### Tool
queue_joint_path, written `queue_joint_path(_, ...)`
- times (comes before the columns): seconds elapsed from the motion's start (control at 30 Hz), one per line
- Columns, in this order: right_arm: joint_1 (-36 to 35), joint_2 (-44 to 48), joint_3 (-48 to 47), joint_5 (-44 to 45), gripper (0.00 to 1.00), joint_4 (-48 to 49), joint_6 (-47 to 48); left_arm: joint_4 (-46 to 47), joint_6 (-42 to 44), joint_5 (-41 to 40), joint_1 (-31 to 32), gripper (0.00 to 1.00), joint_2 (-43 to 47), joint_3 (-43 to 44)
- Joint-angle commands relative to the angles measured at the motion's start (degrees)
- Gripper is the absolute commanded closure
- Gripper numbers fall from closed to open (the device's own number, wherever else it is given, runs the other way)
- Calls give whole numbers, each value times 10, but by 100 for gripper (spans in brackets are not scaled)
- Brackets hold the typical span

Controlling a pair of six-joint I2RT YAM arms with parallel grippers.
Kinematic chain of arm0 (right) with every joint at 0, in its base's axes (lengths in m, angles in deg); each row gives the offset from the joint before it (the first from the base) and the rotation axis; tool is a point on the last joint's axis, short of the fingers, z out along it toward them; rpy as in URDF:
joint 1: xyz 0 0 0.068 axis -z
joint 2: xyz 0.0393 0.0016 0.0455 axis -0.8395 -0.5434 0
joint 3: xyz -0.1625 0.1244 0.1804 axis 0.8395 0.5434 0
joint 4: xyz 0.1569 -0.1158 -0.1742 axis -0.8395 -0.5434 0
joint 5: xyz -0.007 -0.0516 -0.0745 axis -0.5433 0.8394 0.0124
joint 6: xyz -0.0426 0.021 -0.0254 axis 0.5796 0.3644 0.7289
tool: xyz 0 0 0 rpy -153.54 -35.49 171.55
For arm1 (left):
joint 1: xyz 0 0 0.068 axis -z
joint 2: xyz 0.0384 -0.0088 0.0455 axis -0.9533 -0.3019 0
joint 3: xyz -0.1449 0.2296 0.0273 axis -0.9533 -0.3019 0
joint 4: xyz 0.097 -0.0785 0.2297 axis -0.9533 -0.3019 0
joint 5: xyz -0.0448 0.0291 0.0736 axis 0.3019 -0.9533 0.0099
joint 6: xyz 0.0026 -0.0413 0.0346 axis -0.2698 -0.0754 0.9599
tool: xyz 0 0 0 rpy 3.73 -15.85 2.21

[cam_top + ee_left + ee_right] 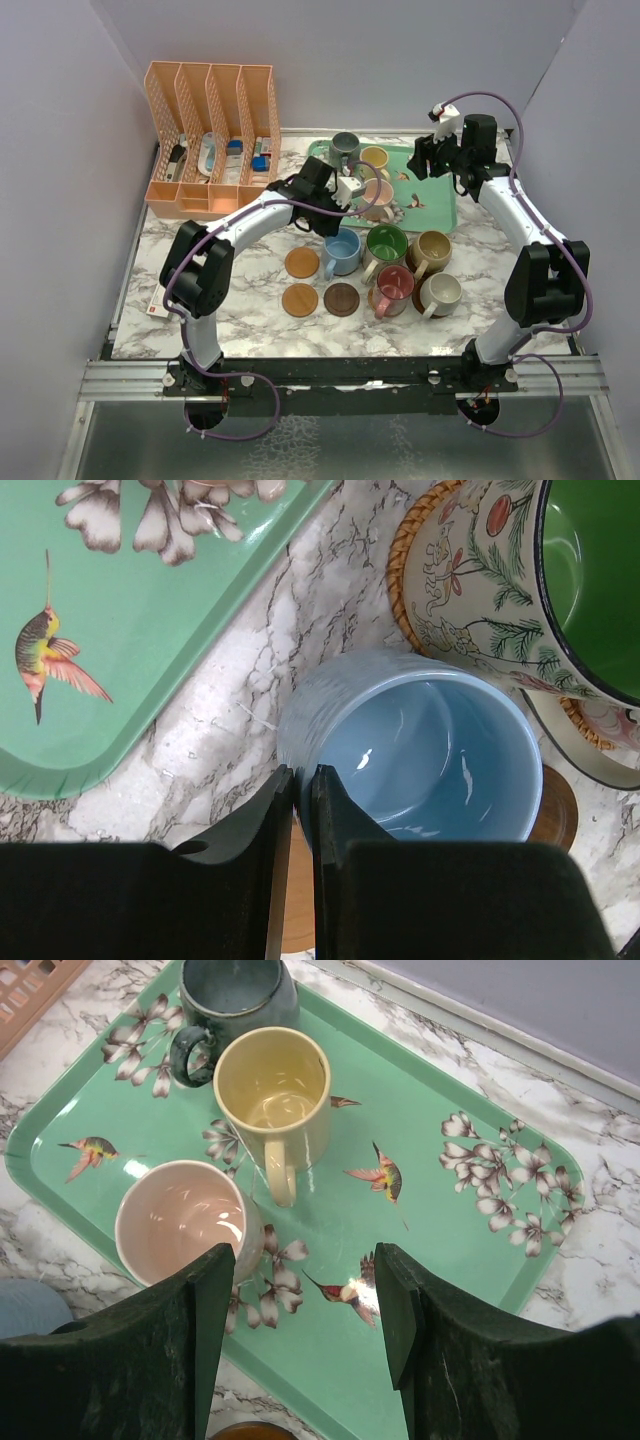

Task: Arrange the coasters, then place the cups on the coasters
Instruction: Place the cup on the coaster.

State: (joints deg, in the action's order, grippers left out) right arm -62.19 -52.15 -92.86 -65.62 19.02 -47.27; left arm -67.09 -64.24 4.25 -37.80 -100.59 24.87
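Plainly, the right gripper [303, 1260] is hovering over the teal tray [470, 1080] with its jaws standing partly open and nothing between them. The pink cup [180, 1222] is sitting just ahead of the finger on the left of the wrist view, the yellow cup [272, 1082] is standing further ahead, and the grey cup [235, 990] is farthest out. The left gripper [303, 775] is pressing its fingers together on nothing, with the blue cup [420, 750] resting right at its tips.

Judging by that, the pink cup is probably the one being fetched, since three bare coasters [302, 262] are waiting near the left gripper. To do it well, the right gripper should be sliding sideways until one finger is dropping inside the rim and the other outside the wall, then closing firmly. The glaze is glossy and is throwing bright highlights, so it is likely slick. A straight lift should be clearing the tray's raised lip before any travel. The left gripper would be wise to be backing off rather than nudging the blue cup.

The cups are squat, round and thick-walled. The pink cup's handle is hiding from view. The tray is looking smooth, printed with birds and blossoms. Beyond the blue cup to the right, a green-lined cup [590, 570] is sitting on a coaster with a woven edge [400, 555]. The table [230, 740] is showing a veined marble pattern.
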Motion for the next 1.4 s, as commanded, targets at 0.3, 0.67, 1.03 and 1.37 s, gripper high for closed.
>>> queue_joint_path(0.3,7,-9,2,-17,42,0,3,30,-11,21,7,100,23,-7)
queue_joint_path(0.67,8,-8,2,-19,42,0,3,30,-7,20,7,95,20,-12)
queue_joint_path(1.03,8,-11,2,-20,42,0,3,31,-5,28,9,73,27,-13)
queue_joint_path(1.37,8,-22,-4,-46,42,-14,13,31,7,24,9,62,45,-8)
